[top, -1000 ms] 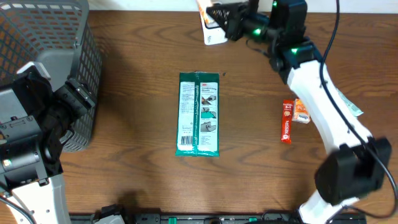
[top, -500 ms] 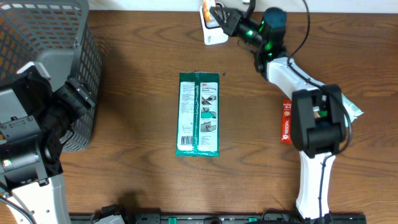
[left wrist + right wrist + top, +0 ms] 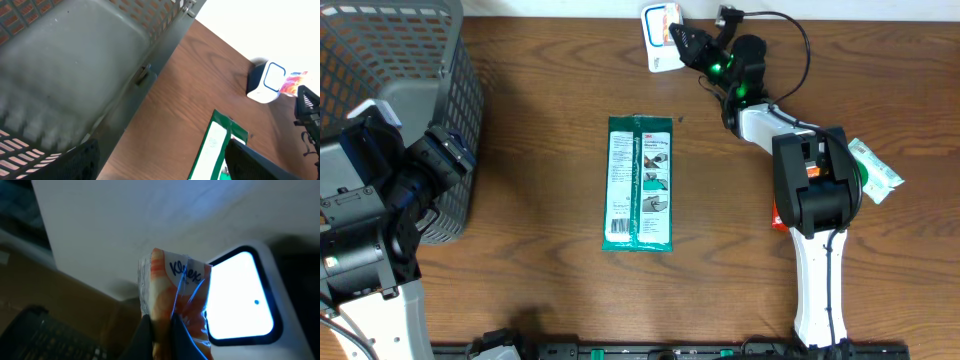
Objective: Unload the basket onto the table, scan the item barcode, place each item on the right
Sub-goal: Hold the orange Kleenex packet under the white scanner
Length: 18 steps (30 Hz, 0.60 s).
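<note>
My right gripper is shut on an orange and white Kleenex tissue pack, which it holds upright right beside the lit window of the white barcode scanner. From overhead the pack sits over the scanner at the table's far edge, with the right gripper just to its right. My left gripper stands open and holds nothing, at the left by the basket. In the left wrist view its dark fingers frame the table and part of the green flat package, and the scanner shows far off.
A grey mesh basket fills the back left corner. A green flat package lies mid-table. A red stick pack peeks out beside the right arm, and a green and white packet lies to its right.
The right arm has come down and brought the tissue pack against the scanner. The left arm has stayed still.
</note>
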Available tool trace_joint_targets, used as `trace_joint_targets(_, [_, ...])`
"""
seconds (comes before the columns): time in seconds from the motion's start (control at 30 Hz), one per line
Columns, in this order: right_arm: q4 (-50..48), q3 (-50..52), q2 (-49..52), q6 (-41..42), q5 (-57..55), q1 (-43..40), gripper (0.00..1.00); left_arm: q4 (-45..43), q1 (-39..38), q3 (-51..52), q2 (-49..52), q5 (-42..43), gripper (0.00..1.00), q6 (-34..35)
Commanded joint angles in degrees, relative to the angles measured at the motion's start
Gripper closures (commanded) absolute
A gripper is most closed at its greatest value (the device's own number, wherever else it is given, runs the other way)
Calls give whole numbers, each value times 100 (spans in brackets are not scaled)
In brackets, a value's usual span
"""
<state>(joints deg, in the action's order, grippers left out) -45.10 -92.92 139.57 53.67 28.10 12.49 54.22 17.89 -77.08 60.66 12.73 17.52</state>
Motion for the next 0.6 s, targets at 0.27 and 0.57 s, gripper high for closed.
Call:
trace_joint_targets(0.27, [411,-13,33,-754,-638,295,99,17,20,-105,-4,-52,20,-116])
trace_joint_targets(0.57, [-697,-20,9,-404,-85,177,99,17,20,-105,-4,-52,20,-116])
